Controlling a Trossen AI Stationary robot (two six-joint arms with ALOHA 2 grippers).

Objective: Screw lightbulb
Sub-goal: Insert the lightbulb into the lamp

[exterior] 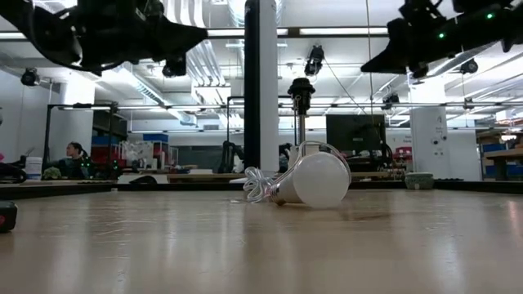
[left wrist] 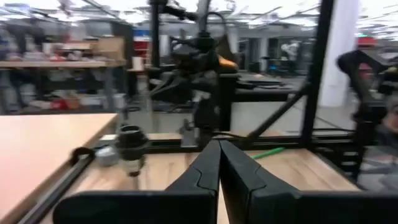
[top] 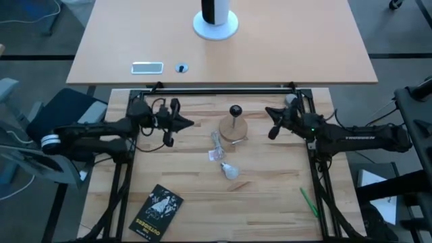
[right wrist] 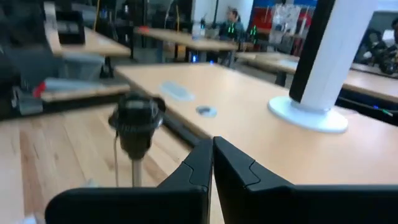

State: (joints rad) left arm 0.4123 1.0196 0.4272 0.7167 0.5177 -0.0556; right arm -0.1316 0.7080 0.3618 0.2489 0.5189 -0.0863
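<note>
The white frosted lightbulb (top: 231, 171) lies on its side on the wooden table, its screw base toward the lamp stand; it also shows in the low view (exterior: 320, 180). The stand has a round wooden base (top: 233, 129) and a black socket (top: 235, 111) on a thin stem, also seen in the right wrist view (right wrist: 137, 121). My left gripper (top: 191, 123) hovers left of the stand, shut and empty (left wrist: 217, 149). My right gripper (top: 269, 111) hovers right of the stand, shut and empty (right wrist: 211, 146).
A crumpled clear wrapper and white cord (top: 216, 150) lie between stand and bulb. A black booklet (top: 156, 212) lies near left, a green pen (top: 308, 201) near right. A white cylinder on a round base (top: 216, 20) stands on the far table.
</note>
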